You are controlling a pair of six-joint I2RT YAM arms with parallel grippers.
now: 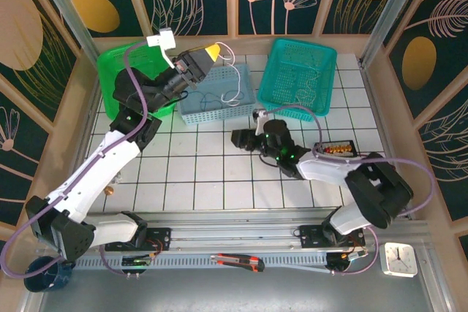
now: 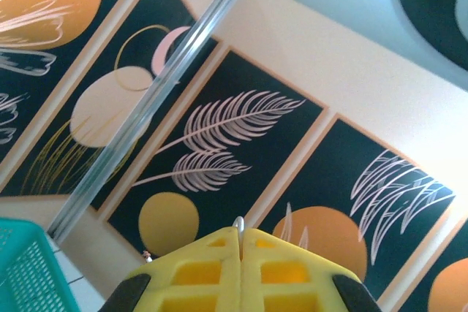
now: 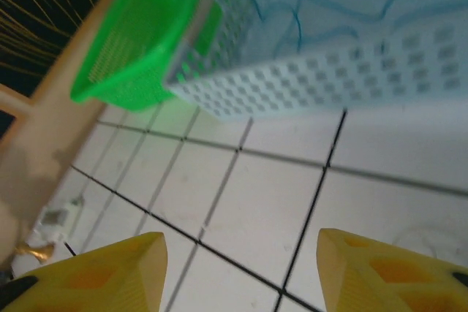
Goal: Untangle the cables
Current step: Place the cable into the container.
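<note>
Dark botanical panels wall in a white-tiled tabletop with three baskets along its far side: a green basket at 11 o'clock, a pale blue basket at 12 and a teal basket at 1. The cables lie as a loose tangle inside the pale blue basket. From the right wrist, a dark strand shows through its perforated wall.

The left claw hangs raised over the basket's 12 o'clock side, clenched. A white cable arcs from its yellow tips down toward the heap, and the left wrist view shows a pale sliver pinched in the seam of the fingers. The right claw sits low over the tiles at the basket's 5 o'clock side, released, its yellow fingers wide apart with nothing between them.

The step in hand looks like drawing one strand up out of the knot. The next move probably calls for the right claw to clear the basket's near wall and pinch a different strand, or the knot itself. It could then hold that down while the left pulls away. Such thin, limp wire needs a low, accurate pinch.
</note>
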